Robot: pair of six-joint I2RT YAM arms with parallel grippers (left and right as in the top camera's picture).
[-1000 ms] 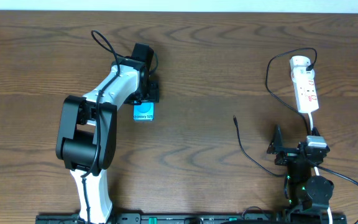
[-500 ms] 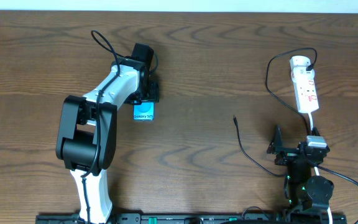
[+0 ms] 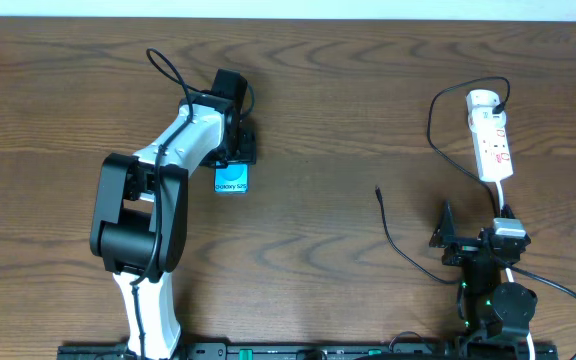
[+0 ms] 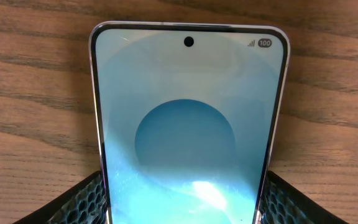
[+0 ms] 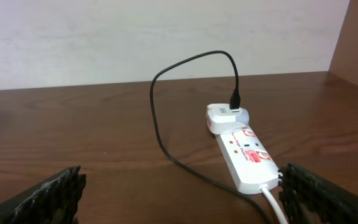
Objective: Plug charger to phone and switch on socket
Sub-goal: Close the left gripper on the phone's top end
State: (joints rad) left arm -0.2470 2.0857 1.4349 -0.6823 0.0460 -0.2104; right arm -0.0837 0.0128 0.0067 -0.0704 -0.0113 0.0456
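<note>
Risk, as judged: the phone (image 4: 188, 124) is caught only around its middle, so it could pivot or slide on the table (image 3: 318, 100) when a plug is pushed in. The charger (image 5: 153, 102) has a thin connector tip (image 3: 378, 189) lying flat and loose, so it could be missed or bent in a pinch. Left jaws: partly closed, pads (image 4: 73, 196) set against both long edges of the phone, which lies screen up and reaches ahead of them. Right jaws: spread wide, nothing held or touched. The tip is seen ahead to their left, the socket (image 5: 247, 155) straight ahead, and the charger is looped up from its far end.
</note>
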